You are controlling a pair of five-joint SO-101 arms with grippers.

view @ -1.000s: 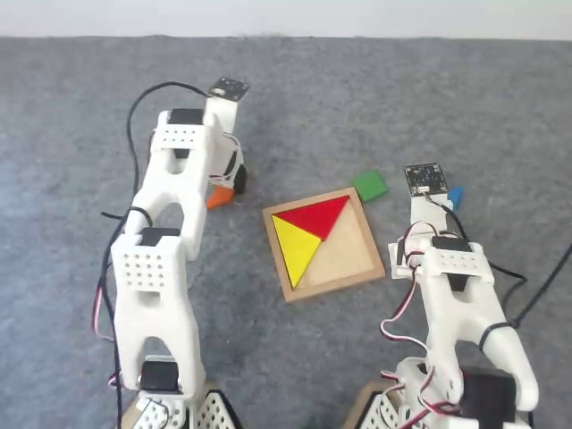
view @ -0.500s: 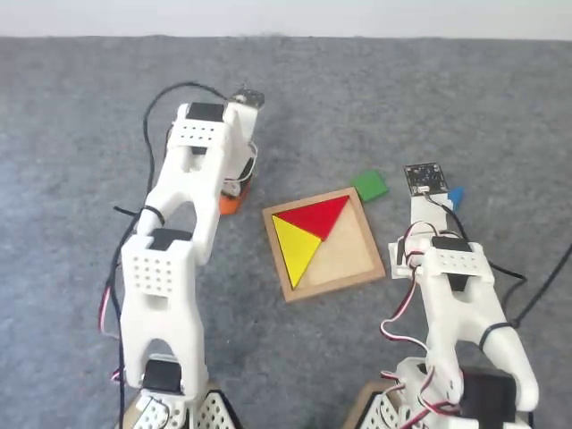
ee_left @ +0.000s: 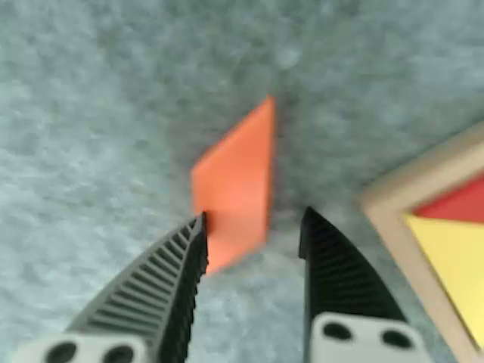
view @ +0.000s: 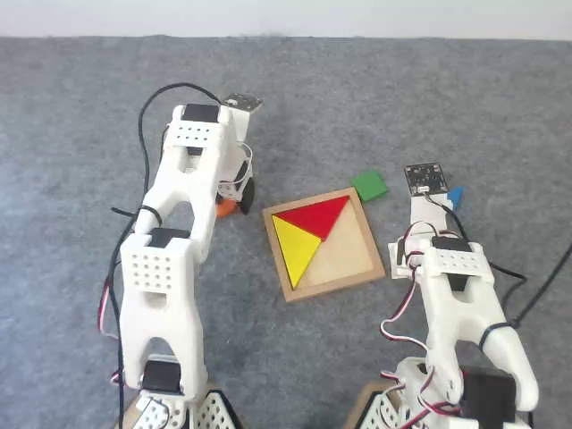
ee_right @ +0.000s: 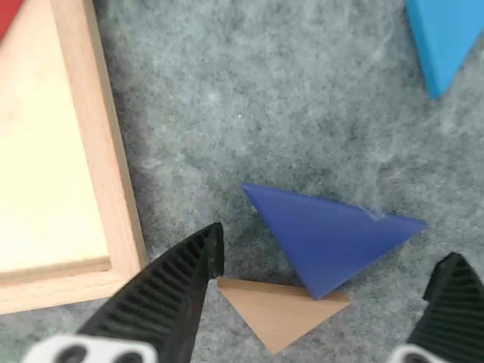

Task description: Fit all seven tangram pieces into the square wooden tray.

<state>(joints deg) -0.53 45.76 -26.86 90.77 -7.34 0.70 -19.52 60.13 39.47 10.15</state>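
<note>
The square wooden tray (view: 356, 274) holds a red triangle (view: 315, 217) and a yellow triangle (view: 295, 248). My left gripper (ee_left: 253, 238) is open just off the tray's left corner, low over an orange parallelogram (ee_left: 234, 189), whose near end lies between the fingers. In the high view this orange piece (view: 225, 208) peeks out beside the left gripper (view: 236, 198). Right of the tray, my right gripper (ee_right: 329, 265) stands open above a dark blue triangle (ee_right: 333, 234) and a tan triangle (ee_right: 280, 310). A light blue piece (ee_right: 442, 38) lies farther off.
A green square (view: 369, 186) lies on the grey carpet just beyond the tray's far corner. The light blue piece (view: 456, 195) sits next to the right arm's wrist board. The tray's right half shows bare wood (ee_right: 45, 189).
The left arm swung right toward the tray, turned, and came down over the orange piece, which now shows less. The right arm has not moved.
</note>
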